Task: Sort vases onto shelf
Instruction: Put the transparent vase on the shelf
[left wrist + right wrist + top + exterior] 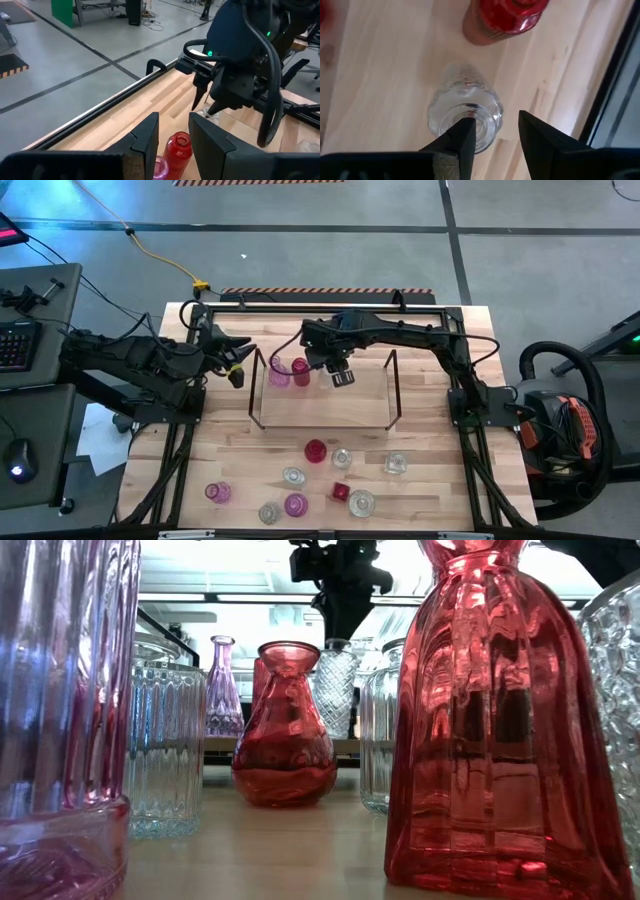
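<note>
- Right gripper point(492, 132) was the one at work: it hung over the shelf point(325, 408), its fingers point(462, 137) spread apart and holding nothing.
- Clear vase point(465, 117) stood directly beneath that gripper, its mouth right at the fingertips; in the right wrist view one finger overlapped the rim, though you could not have told whether it touched the glass.
- Its long axis ran straight up, mouth towards the gripper and base on the shelf board, so any coming move would likely be along that vertical line.
- Beside it on the shelf stood a red vase point(502, 17), just next to the clear one, and a pink vase point(279, 373) further along towards the left arm.
- Left gripper point(172, 137) waited near the shelf's left end, fingers parted and empty; the right arm was clearly the nearer to the clear vase.
- Remaining vases point(315, 451) stood upright on the bench in front of the shelf, well apart from both grippers.
</note>
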`<state>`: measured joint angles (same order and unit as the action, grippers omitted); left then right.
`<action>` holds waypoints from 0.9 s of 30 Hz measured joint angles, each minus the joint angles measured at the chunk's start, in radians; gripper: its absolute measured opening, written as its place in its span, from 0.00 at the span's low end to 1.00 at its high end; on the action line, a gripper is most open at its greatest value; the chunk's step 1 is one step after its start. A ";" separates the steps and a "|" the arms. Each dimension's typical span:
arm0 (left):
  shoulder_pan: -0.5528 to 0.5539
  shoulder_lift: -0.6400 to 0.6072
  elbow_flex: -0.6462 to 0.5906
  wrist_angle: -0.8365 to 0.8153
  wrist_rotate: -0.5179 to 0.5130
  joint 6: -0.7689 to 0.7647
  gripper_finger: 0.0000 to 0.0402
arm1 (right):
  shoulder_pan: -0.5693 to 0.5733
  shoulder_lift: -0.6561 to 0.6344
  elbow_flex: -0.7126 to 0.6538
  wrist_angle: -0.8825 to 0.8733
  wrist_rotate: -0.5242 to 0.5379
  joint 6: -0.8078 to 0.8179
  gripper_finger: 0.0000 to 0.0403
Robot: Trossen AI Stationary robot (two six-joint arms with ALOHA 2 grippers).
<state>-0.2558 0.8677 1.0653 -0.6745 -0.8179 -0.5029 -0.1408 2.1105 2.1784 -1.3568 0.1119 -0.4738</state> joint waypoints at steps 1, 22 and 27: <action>0.000 0.000 0.000 0.003 0.013 -0.001 0.24 | -0.002 0.000 0.000 0.001 -0.015 0.003 0.31; 0.000 0.035 0.000 0.044 0.079 0.036 0.24 | 0.008 0.000 0.001 0.017 -0.005 0.028 0.31; 0.000 0.036 0.000 0.044 0.079 0.036 0.24 | 0.012 0.000 0.001 0.044 0.008 0.028 0.31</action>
<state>-0.2558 0.9035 1.0653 -0.6308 -0.7387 -0.4671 -0.1284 2.1102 2.1792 -1.3123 0.1201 -0.4454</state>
